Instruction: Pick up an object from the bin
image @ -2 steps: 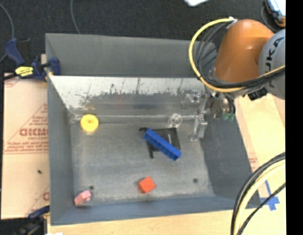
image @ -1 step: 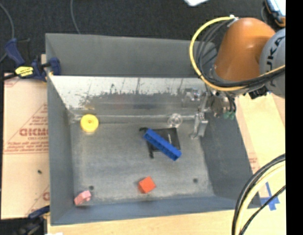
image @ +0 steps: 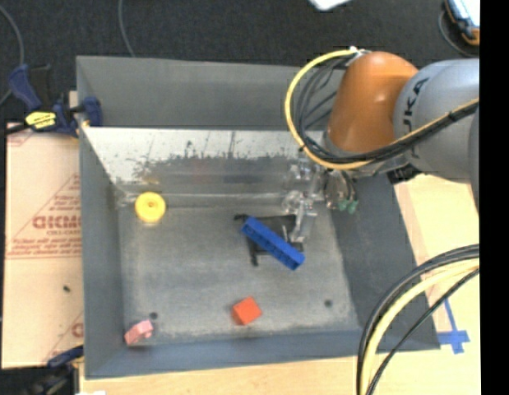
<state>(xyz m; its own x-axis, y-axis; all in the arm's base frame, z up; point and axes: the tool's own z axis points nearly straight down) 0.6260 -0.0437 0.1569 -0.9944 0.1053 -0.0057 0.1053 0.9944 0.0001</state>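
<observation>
My gripper (image: 302, 219) hangs low in the right half of the bin, near the back wall. Its tip is right at the upper right side of a long blue bar (image: 273, 243), which lies slantwise on the bin floor with a thin black part poking out beneath its left end. Whether the gripper touches the bar I cannot tell. An orange-red block (image: 247, 311) lies nearer the front edge, apart from the gripper.
A yellow round piece (image: 150, 206) rests at the back left of the floor. A small pink thing (image: 139, 332) sits in the front left corner. The arm with its orange cover and cables comes in over the bin's right rim.
</observation>
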